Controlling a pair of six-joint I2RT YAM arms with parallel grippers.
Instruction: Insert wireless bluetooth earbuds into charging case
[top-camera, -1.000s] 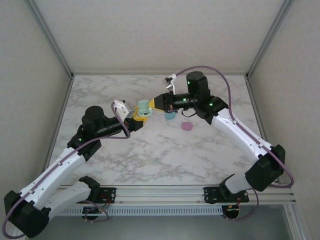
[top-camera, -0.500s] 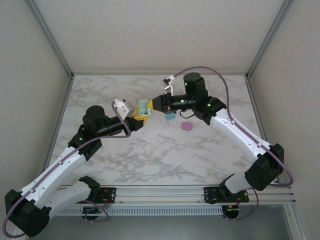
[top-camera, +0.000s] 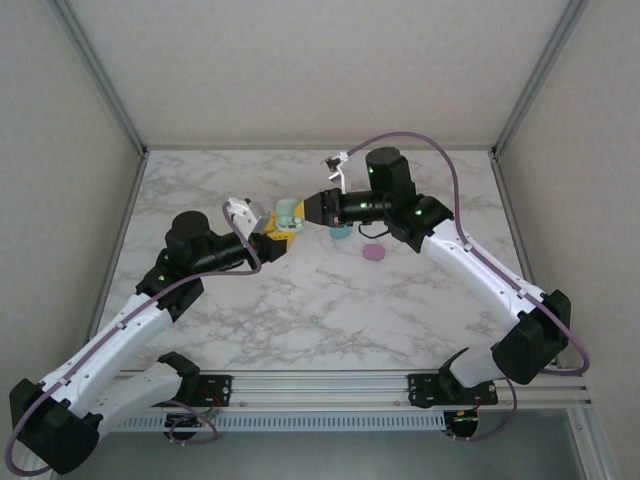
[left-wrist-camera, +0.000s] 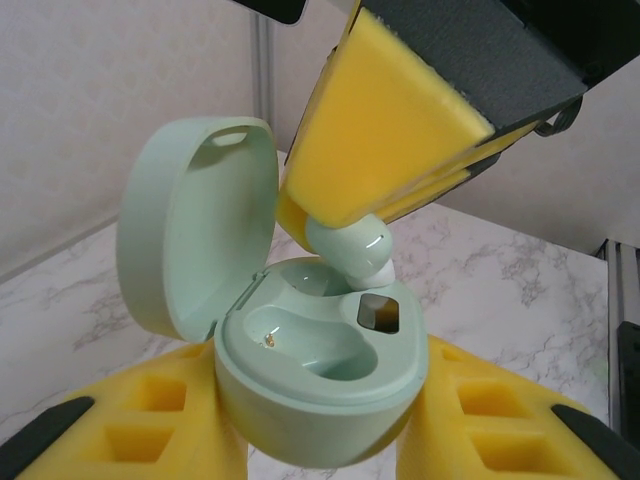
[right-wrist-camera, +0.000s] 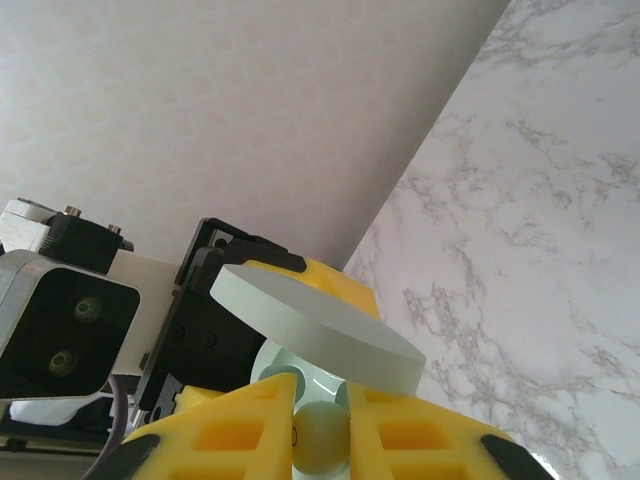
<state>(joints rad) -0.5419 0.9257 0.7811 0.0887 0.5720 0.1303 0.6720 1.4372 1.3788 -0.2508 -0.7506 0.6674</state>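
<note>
Above the open mint case, our right gripper tilts down, pinching a mint earbud. Our left gripper clamps the case's base.

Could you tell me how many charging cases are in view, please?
3: mint case, open, in the left fingers; cyan case on the table under the right arm; pink case beside it. Arms may hide more.

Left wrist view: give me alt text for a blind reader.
The right gripper holds a mint green earbud at the far socket of an open mint charging case gripped by the left gripper. The near socket is empty.
</note>
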